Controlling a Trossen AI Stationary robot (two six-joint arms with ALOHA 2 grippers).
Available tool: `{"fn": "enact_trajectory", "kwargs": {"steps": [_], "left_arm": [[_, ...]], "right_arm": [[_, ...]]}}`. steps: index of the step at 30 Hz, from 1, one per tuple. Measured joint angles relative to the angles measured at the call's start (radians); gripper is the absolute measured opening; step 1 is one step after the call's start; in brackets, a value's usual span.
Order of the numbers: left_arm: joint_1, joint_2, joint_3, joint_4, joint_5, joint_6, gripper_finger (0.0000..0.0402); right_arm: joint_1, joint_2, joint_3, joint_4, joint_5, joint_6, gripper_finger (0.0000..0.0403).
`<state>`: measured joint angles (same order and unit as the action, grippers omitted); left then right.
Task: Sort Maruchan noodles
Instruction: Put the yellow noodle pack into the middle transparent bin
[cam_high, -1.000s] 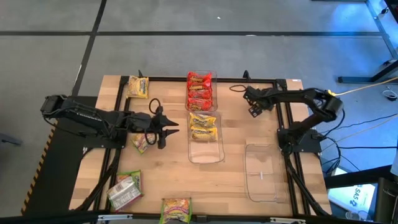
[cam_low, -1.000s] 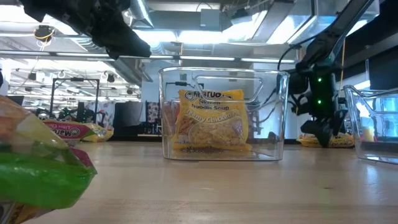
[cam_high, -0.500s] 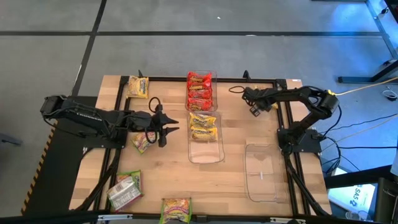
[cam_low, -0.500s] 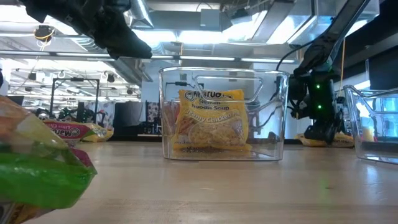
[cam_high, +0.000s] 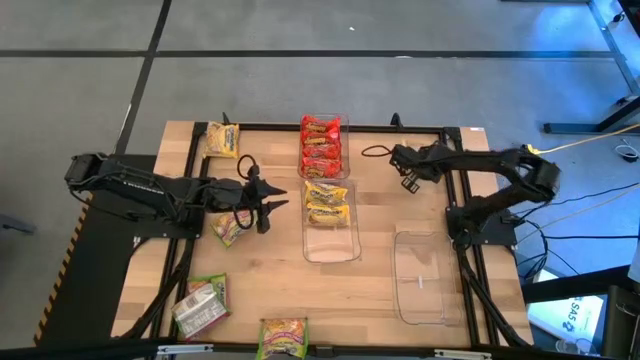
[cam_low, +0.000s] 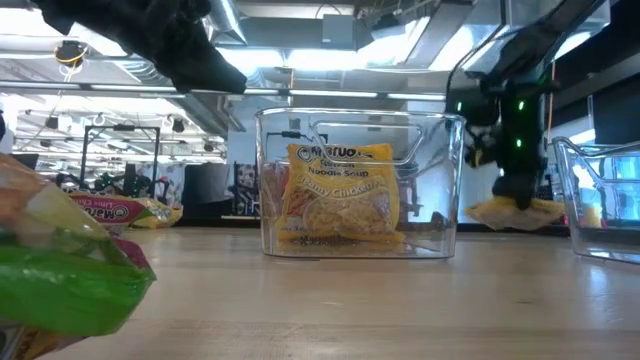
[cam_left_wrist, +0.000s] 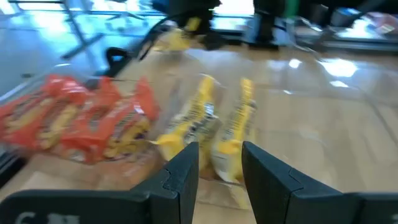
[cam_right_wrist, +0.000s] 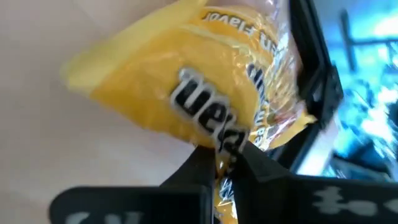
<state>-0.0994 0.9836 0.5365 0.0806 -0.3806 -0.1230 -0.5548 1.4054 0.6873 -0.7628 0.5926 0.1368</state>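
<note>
My right gripper (cam_high: 407, 177) is at the table's far right, shut on a yellow Maruchan noodle packet (cam_right_wrist: 186, 81), which also shows in the low view (cam_low: 515, 212); from above the gripper hides it. My left gripper (cam_high: 268, 205) hangs open and empty above the table, left of the clear bin (cam_high: 330, 240) that holds two yellow packets (cam_high: 326, 203). Behind it, a second bin holds red packets (cam_high: 321, 145). Loose packets lie flat on the table: a yellow one (cam_high: 222, 140) and green/pink ones (cam_high: 228, 229) (cam_high: 203, 303) (cam_high: 283, 335). My right gripper pinches the yellow packet's middle between its two fingers, which come down at it from above. The packet spreads out beyond the fingertips, its held middle raised. Whether either end rests on the table I cannot tell.
An empty clear bin (cam_high: 420, 275) stands at the near right. Black rails (cam_high: 455, 200) run along the table's right side beside the right arm's base. Bare wood lies between the bins and the left-hand packets.
My right gripper has shut on the yellow packet and taken hold of it. It has risen a little and shifted slightly toward the table's left, and the packet has come up from lying flat.
</note>
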Motion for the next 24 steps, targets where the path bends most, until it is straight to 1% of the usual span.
{"fn": "enact_trajectory", "kwargs": {"steps": [2, 4, 7, 9, 11, 13, 15, 19, 22, 24], "left_arm": [[0.0, 0.0, 0.0, 0.007, -0.042, -0.026, 0.0115], [0.0, 0.0, 0.0, 0.021, -0.054, -0.053, 0.0115], [0.005, 0.0, -0.001, 0.07, -0.078, -0.052, 0.0115], [0.01, 0.0, -0.001, 0.104, -0.074, -0.027, 0.0117], [0.017, 0.0, -0.001, 0.131, -0.061, -0.027, 0.0128], [0.023, 0.0, -0.001, 0.149, -0.05, -0.029, 0.0144], [0.024, 0.0, -0.001, 0.158, -0.047, -0.038, 0.0163], [0.031, 0.0, -0.001, 0.171, -0.031, -0.08, 0.0198], [0.052, 0.0, -0.001, 0.171, 0.044, -0.141, 0.0216], [0.066, 0.0, -0.001, 0.172, 0.091, -0.18, 0.0221]], "right_arm": [[0.035, -0.066, 0.007, 0.002, -0.051, -0.013, 0.0014], [0.076, -0.127, 0.025, 0.001, -0.093, -0.013, 0.0011], [0.141, -0.21, 0.062, 0.005, -0.14, -0.012, 0.0003], [0.186, -0.251, 0.088, 0.016, -0.149, -0.012, 0.0001], [0.23, -0.283, 0.109, 0.035, -0.134, -0.012, 0.0002], [0.258, -0.299, 0.12, 0.044, -0.131, -0.015, 0.0002], [0.28, -0.307, 0.121, 0.054, -0.15, -0.022, 0.0001], [0.334, -0.308, 0.121, 0.134, -0.19, -0.041, 0.0001], [0.378, -0.308, 0.121, 0.224, -0.212, -0.067, 0.0], [0.403, -0.308, 0.121, 0.277, -0.215, -0.086, 0.0]]}}
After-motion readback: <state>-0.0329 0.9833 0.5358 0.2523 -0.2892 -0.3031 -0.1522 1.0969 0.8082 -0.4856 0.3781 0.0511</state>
